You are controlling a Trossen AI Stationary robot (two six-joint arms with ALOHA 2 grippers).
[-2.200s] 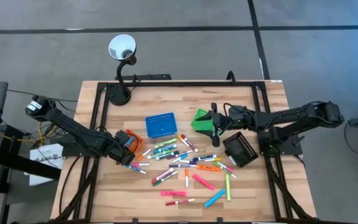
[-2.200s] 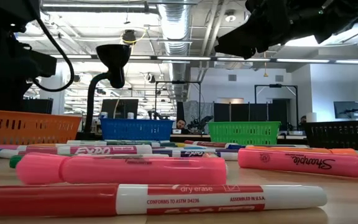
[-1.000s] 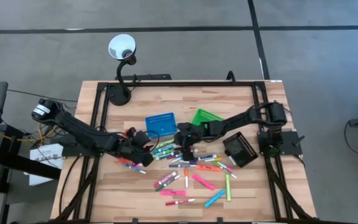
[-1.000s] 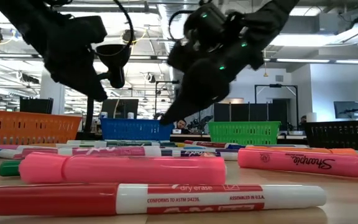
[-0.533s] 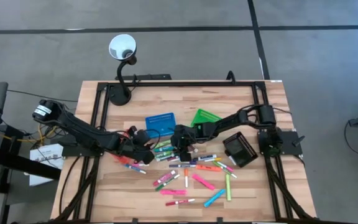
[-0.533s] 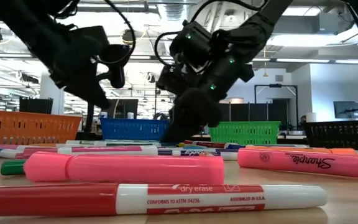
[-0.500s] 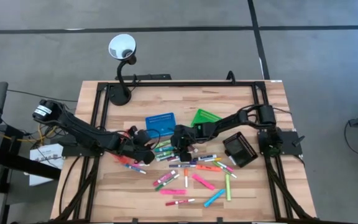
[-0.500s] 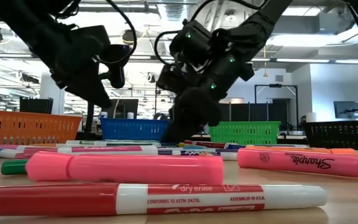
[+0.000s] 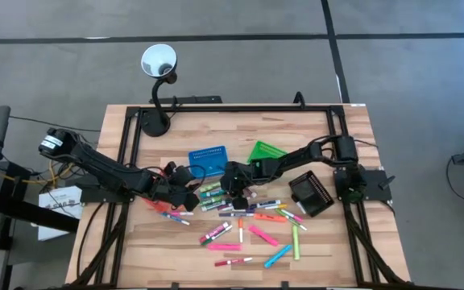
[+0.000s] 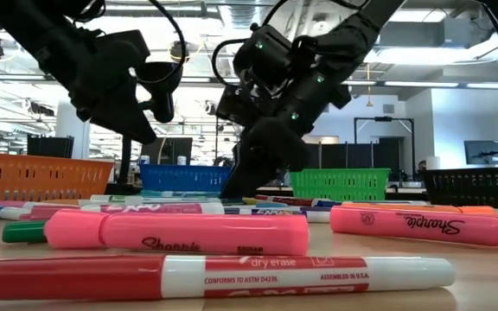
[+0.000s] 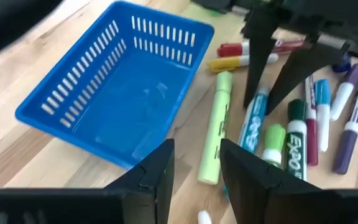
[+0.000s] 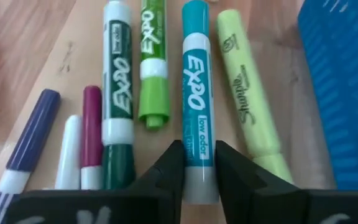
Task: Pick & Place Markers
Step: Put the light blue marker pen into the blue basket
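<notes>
Both arms are down over the middle of the wooden table (image 9: 312, 242), meeting at the heap of markers (image 9: 240, 211) spread in front of the blue basket (image 9: 208, 161). The right gripper (image 12: 194, 163) is low over the far edge of that heap, and its two fingers sit tight against either side of a teal marker (image 12: 195, 93) lying flat on the wood. It looks like a grip, though the marker is not off the table. A yellow-green highlighter (image 12: 250, 102) lies just beside the teal one on the basket side, and a light green marker (image 12: 151, 68) and a dark green marker (image 12: 117, 93) lie on the other side.

The left gripper (image 11: 194, 165) hangs close by, just in front of the blue basket, with its fingers apart and nothing between them. From its side I can see the right gripper's fingers planted among the pens.

Down at table level, a fat pink marker (image 10: 175, 233) and a red marker (image 10: 214, 276) lie nearest. Orange, green and black baskets stand around the heap.
</notes>
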